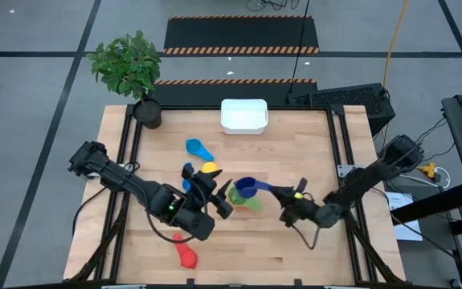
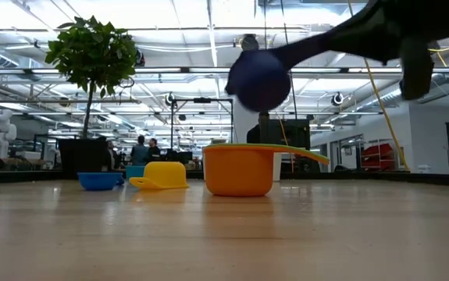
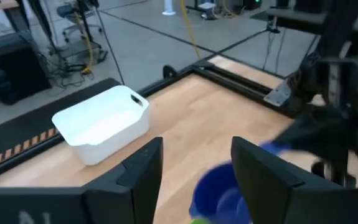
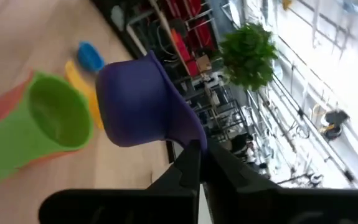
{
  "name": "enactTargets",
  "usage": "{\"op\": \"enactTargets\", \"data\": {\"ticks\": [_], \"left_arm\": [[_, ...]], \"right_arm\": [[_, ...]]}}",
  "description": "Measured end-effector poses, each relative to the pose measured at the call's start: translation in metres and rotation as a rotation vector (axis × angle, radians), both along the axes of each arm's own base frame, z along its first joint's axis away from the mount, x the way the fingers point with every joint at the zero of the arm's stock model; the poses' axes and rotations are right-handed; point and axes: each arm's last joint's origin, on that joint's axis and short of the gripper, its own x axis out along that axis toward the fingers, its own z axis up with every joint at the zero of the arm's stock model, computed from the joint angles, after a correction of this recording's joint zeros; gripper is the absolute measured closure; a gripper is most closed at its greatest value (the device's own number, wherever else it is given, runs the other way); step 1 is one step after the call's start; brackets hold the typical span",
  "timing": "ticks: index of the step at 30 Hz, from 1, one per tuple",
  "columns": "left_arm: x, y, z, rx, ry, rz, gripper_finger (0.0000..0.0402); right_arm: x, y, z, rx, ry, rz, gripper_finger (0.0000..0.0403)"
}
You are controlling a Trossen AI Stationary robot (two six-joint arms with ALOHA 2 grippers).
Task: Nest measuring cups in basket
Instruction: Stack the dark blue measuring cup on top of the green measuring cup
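The dark blue cup (image 1: 245, 187) hangs in the air over the green cup (image 1: 251, 202), which sits nested in the orange cup (image 2: 240, 170). My right gripper (image 1: 291, 205) is shut on the dark blue cup's handle. My left gripper (image 1: 217, 197) is open just left of these cups and touches nothing; its fingers (image 3: 144, 168) frame the dark blue cup (image 3: 219, 193). The yellow cup (image 1: 209, 168), blue cup (image 1: 186, 172), light blue cup (image 1: 198, 148) and red cup (image 1: 186, 255) lie on the table. The white basket (image 1: 243, 115) stands at the far edge. My right gripper pinches the free end of the dark blue cup's handle (image 4: 191, 140) between its two fingers. It comes about level from the table's right side, with the fingers lying along the handle. The cup (image 2: 259, 78) is lifted clear, well above the orange cup.
A dark pot with a green plant (image 1: 134, 68) stands at the table's far left corner. Black rails (image 1: 343, 152) run along the table's sides. Bare wood lies between the cups and the basket (image 3: 104, 124) and along the near edge.
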Motion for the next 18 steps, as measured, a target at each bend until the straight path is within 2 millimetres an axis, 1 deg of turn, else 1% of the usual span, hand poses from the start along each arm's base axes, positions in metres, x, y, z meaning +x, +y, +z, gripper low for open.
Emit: {"op": "enactTargets", "data": {"ticks": [5, 7, 10, 13, 18], "left_arm": [[0.004, 0.002, -0.005, 0.004, 0.011, 0.01, 0.0219], [0.004, 0.001, -0.006, 0.004, 0.019, 0.006, 0.022], [0.004, 0.0, -0.006, 0.001, 0.02, 0.003, 0.022], [0.003, -0.002, -0.007, -0.015, 0.032, -0.016, 0.022], [0.001, -0.006, -0.007, -0.023, 0.03, -0.03, 0.022]], "right_arm": [[0.025, 0.018, -0.017, -0.129, 0.099, -0.001, 0.0403], [0.033, 0.023, -0.021, -0.156, 0.118, -0.01, 0.0403], [0.039, 0.027, -0.026, -0.156, 0.107, -0.014, 0.0403], [0.042, 0.025, -0.029, -0.165, 0.111, -0.024, 0.0403], [0.044, 0.022, -0.029, -0.17, 0.113, -0.037, 0.0403]]}}
